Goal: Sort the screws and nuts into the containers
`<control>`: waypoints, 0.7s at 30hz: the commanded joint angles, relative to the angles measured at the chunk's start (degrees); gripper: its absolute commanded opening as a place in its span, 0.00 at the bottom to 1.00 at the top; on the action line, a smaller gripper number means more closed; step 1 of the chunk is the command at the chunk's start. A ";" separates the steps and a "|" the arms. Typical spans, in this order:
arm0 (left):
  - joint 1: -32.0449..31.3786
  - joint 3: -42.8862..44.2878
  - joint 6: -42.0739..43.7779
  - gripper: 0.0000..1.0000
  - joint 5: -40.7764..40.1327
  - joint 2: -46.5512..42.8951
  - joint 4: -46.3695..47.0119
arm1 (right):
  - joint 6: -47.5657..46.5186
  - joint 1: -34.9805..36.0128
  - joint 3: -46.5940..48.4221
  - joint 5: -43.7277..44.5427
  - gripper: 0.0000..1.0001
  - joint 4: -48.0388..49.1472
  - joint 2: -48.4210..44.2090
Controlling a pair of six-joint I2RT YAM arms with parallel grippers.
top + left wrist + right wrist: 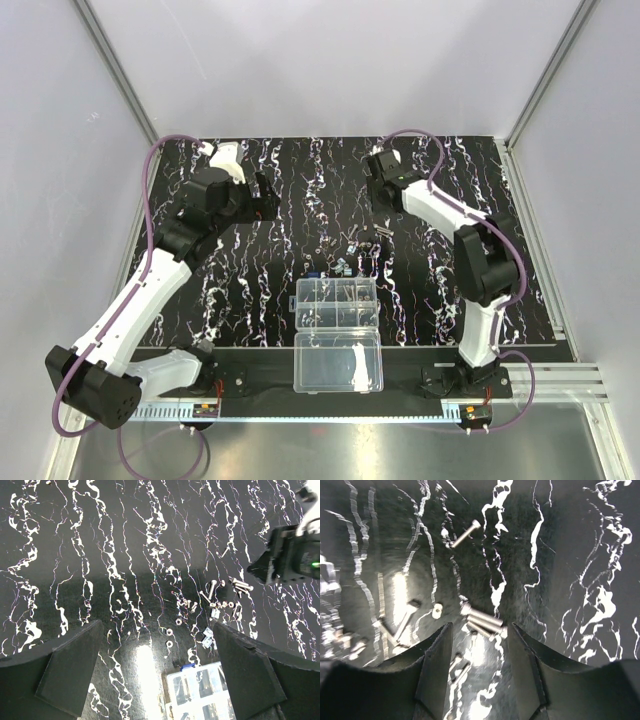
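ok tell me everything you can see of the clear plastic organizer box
The organizer box is clear plastic, lying open and flat on the black marbled mat, near its front edge, midway across. Its far half is split by thin walls into small compartments, some holding dark bits too small to identify. The undivided lid half lies nearer the arms, reaching past the mat's front edge. A small blue piece sits at its far edge.

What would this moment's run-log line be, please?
right fingers: open, over screws | left fingers: open, empty | nuts: loose on mat | containers: open
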 commanded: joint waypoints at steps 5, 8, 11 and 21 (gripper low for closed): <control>0.28 1.19 0.34 0.99 -0.82 -0.18 2.33 | -9.99 -1.83 -2.54 -4.60 0.53 9.58 2.33; 0.19 1.19 0.34 0.99 -0.91 0.00 2.33 | -12.55 -2.27 -3.24 -7.41 0.52 10.20 2.86; 0.28 1.19 0.34 0.99 -0.83 0.27 2.33 | -13.25 -2.71 -3.16 -10.04 0.49 9.85 3.91; 0.19 1.19 0.52 0.99 -1.18 1.06 2.25 | -14.82 -3.24 -2.98 -15.42 0.47 7.91 5.94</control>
